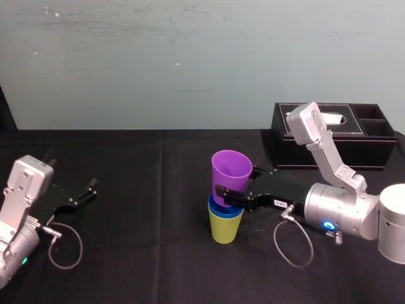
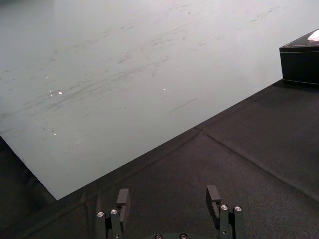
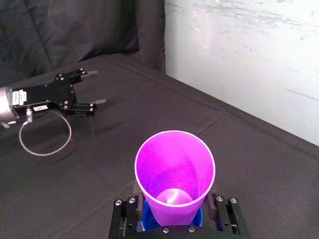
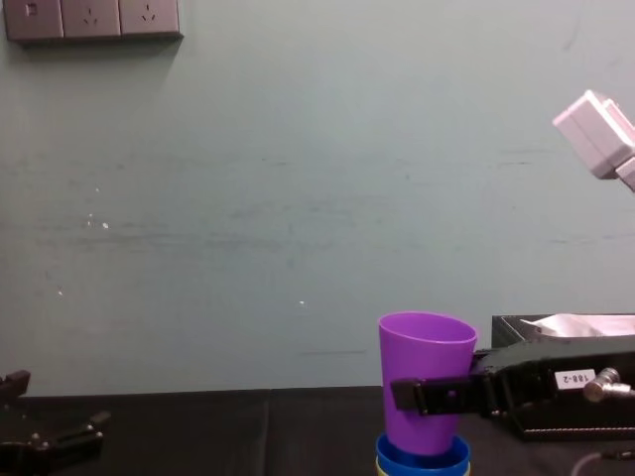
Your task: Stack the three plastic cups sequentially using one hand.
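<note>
Head view puts your right gripper clamped around the purple cup at mid-table. Its base is partly seated in the blue cup, which nests in the yellow-green cup. Lower it straight down until it seats, then let go gently so the stack does not tip. It stands upright, mouth up, long axis vertical. Your left gripper rests spread open, well apart.

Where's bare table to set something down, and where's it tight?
Widest bare cloth lies between the left gripper and the cup stack. A second strip runs behind the stack, left of the tissue box. Tight: right of the stack, where the right gripper holds the purple cup.
</note>
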